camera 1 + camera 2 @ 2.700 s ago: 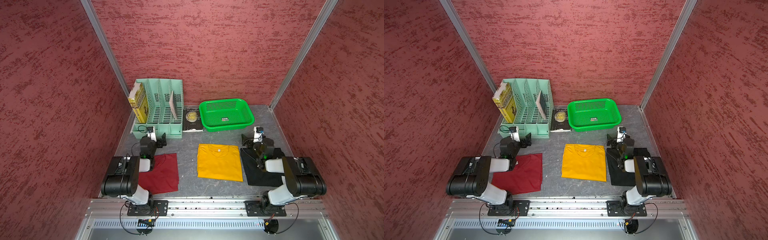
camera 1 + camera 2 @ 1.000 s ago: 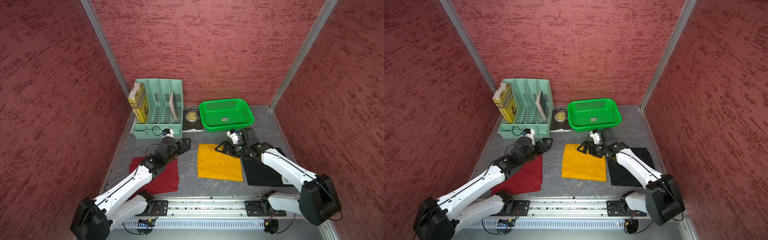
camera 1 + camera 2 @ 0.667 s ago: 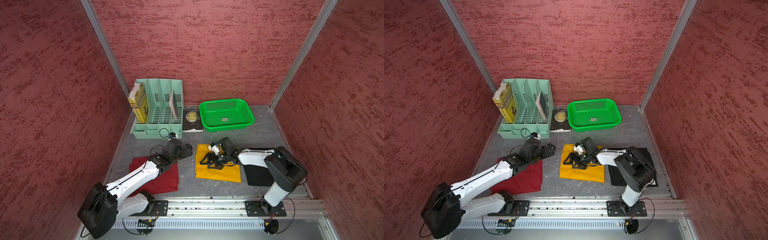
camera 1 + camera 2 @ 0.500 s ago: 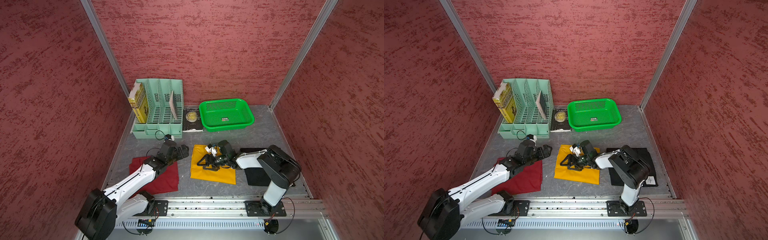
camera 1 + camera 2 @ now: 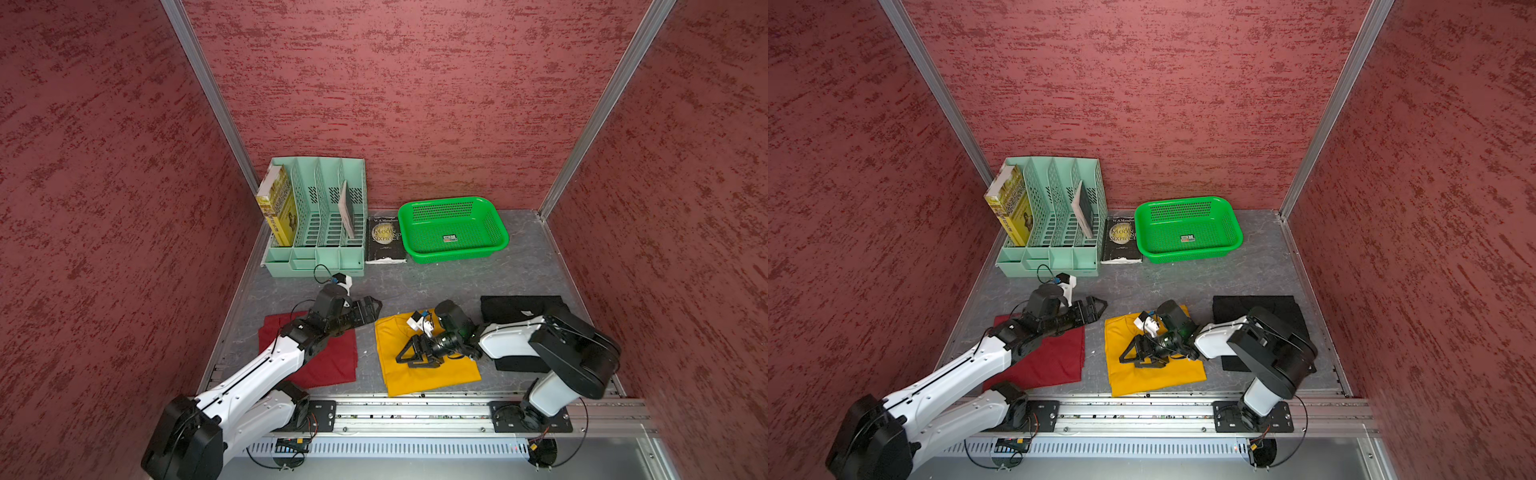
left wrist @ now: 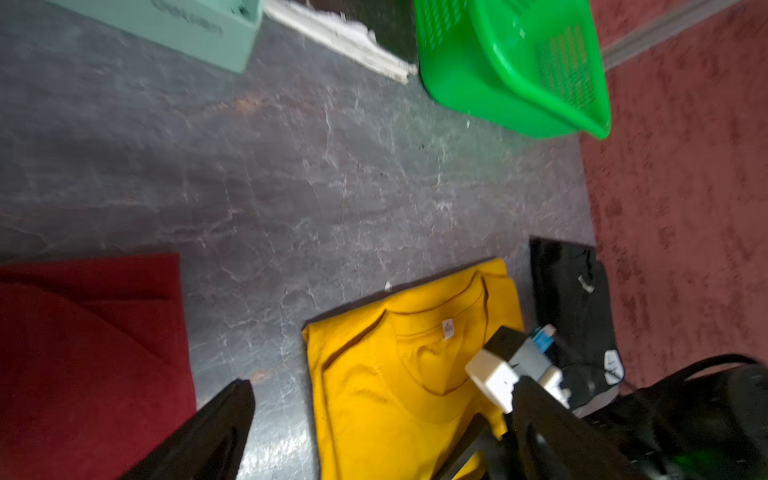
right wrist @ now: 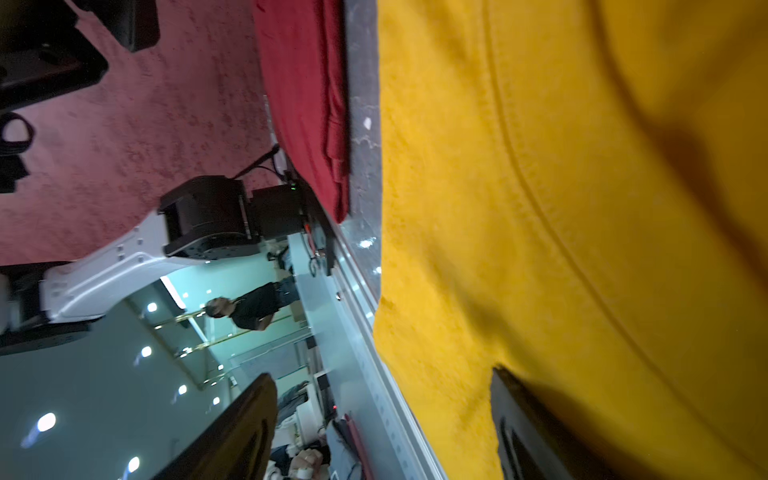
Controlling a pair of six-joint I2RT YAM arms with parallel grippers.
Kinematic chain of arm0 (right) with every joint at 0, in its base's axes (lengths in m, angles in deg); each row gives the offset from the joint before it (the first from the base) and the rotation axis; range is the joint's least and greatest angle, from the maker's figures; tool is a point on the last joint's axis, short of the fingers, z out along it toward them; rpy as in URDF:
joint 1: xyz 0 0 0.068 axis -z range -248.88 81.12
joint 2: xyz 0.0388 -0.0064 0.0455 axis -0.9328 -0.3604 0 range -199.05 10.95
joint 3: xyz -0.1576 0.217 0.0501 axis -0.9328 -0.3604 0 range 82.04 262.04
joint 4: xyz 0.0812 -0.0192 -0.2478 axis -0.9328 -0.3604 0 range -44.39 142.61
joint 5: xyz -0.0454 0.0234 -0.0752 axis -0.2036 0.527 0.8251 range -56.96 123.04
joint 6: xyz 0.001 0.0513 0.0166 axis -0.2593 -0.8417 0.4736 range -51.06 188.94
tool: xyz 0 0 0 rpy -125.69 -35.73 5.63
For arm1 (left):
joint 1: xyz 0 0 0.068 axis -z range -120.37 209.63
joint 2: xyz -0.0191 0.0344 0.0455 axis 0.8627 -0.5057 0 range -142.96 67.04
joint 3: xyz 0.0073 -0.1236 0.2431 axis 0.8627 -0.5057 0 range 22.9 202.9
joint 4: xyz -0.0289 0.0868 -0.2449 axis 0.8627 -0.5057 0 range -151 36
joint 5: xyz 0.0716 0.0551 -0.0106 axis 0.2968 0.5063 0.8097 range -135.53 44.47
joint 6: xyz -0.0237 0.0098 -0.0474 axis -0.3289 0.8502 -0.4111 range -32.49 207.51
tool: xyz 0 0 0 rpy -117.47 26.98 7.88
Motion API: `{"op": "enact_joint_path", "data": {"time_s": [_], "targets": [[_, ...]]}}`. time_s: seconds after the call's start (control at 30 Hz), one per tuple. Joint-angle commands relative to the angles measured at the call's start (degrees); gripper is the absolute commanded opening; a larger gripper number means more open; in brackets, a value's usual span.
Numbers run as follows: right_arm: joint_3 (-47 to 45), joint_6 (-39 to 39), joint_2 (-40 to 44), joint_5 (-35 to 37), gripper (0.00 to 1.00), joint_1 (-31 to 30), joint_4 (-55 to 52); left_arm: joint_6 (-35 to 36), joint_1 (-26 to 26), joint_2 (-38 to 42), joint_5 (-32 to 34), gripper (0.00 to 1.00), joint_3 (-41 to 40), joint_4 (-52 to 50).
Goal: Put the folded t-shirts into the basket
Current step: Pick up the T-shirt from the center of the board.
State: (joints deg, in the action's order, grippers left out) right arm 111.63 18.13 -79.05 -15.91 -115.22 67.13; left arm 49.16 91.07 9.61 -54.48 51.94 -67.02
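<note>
**A:** Nearest the rail, the yellow shirt [image 5: 415, 378] lies flat and a bit skewed on the table [image 5: 457, 282]. The red shirt [image 5: 332, 361] is to its left and the black shirt [image 5: 519, 305] to its right.

**B:** The right gripper [image 5: 409, 359] lies low across the yellow one, jaws spread wide. In the wrist view one finger [image 7: 523, 432] sits against the cloth and the other stands clear of it. No pinch that I can see.

**A:** And the left gripper [image 5: 372, 309]?

**B:** It hovers over bare table between the red and yellow shirts, jaws apart and empty.

**A:** At the back wall are the file organizer [image 5: 316, 262], a book [image 5: 384, 241] lying flat, and just beside it the green basket [image 5: 457, 254]. All three shirts are outside it, well apart.
</note>
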Motion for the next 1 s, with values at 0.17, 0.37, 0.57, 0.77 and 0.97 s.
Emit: {"op": "enact_joint_path", "data": {"time_s": [0.17, 0.37, 0.57, 0.77, 0.97], "targets": [[17.12, 11.05, 16.55, 31.43, 0.91, 0.02, -52.86, 10.2, 4.06, -14.9, -7.39, 1.0, 3.39, 2.73], [28.46, 5.31, 17.11, 52.66, 0.94, 0.75, -66.77, 12.77, 5.29, -23.02, -7.39, 1.0, 3.81, 5.71], [31.02, 3.01, 17.49, 54.6, 0.94, 2.78, -64.52, 12.25, 5.03, -29.62, -5.83, 0.9, 6.9, 5.15], [36.26, -4.62, 13.62, 57.23, 0.9, 5.44, -70.2, 12.95, 4.97, -28.24, -9.35, 0.22, 6.14, 6.66], [36.65, -10.36, 9.28, 53.03, 0.93, 9.01, -69.83, 17.76, 9.78, -21.63, -10.44, 0.0, 2.58, 11.78]]}}
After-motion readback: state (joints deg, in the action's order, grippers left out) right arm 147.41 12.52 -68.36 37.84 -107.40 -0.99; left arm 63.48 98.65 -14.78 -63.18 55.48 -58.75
